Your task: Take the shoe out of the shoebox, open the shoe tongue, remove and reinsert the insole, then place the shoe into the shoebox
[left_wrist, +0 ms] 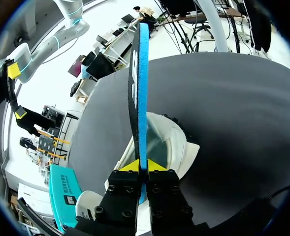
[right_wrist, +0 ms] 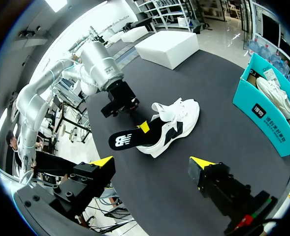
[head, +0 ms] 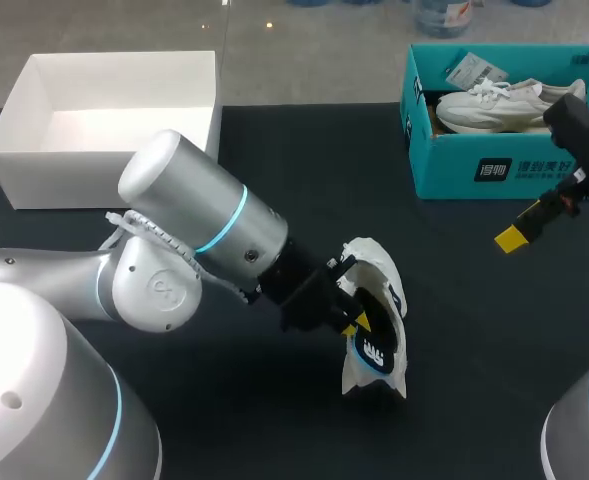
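Left claw (left_wrist: 143,166): fingers clamped on the insole (left_wrist: 140,88), which is seen edge-on above the shoe (left_wrist: 177,145). The shoe sits mid-table (head: 474,330), nearer the front edge. The insole hides the shoe's opening in the head view, so I cannot tell whether the insole's far end is inside. Right claw (right_wrist: 152,162): fingers wide apart, nothing between them, in front of the shoebox (head: 454,170) at the back right corner. Only one of its tips shows from above. White box (head: 34,180): back left corner.

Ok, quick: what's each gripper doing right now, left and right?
Left gripper: closed on the insole.
Right gripper: open, holding nothing.
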You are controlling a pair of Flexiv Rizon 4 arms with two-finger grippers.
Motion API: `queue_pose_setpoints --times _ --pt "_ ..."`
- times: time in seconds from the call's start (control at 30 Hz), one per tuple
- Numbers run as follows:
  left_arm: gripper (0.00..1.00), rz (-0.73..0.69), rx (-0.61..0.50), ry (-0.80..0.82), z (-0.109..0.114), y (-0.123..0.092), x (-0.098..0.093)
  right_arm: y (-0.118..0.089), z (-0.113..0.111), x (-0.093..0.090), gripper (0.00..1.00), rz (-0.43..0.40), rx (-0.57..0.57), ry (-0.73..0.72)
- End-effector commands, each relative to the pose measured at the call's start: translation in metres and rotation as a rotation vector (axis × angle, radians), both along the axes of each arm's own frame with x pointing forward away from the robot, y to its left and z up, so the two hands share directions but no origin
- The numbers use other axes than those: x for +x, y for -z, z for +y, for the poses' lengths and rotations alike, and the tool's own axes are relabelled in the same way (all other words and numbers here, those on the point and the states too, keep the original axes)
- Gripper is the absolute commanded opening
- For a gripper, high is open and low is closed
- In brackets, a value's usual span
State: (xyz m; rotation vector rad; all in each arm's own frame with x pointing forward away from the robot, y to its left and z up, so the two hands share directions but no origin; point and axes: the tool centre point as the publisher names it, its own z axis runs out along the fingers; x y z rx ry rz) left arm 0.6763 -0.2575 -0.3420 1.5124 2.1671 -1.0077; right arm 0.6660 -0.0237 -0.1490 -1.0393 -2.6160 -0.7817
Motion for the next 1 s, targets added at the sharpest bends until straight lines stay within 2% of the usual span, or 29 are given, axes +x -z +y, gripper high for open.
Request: queue_pose_setpoints --times 0.03,0.2,0.27,0.5,0.53,0.63,0.67,1.0 --pt "0.0 -0.022 0.007 -0.005 -0.004 0.005 0.008 0.001 0.001 0.002 1.0 0.004 -0.003 -0.001" --pt "0.0 -0.076 0.031 -0.011 -0.002 0.008 0.016 0.001 0.001 0.002 1.0 0.004 -0.003 -0.001" --pt "0.0 -0.086 0.035 -0.015 -0.002 0.015 0.023 0.001 0.001 0.002 1.0 0.004 -0.003 -0.001" --pt "0.0 -0.082 0.041 -0.023 0.003 0.016 0.019 0.001 0.001 0.002 1.0 0.004 -0.003 -0.001" --pt "0.23 -0.079 0.039 -0.025 0.005 0.013 0.016 0.001 0.001 0.002 1.0 0.004 -0.003 -0.001" --pt "0.44 -0.074 0.033 -0.031 0.008 0.007 0.014 0.001 0.001 0.002 1.0 0.004 -0.003 -0.001" --pt "0.48 -0.07 0.026 -0.036 0.01 0.004 0.014 0.001 0.001 0.002 1.0 0.004 -0.003 -0.001" --pt "0.45 -0.066 -0.002 -0.032 0.005 -0.006 0.004 0.001 0.001 0.002 1.0 0.004 -0.003 -0.001"
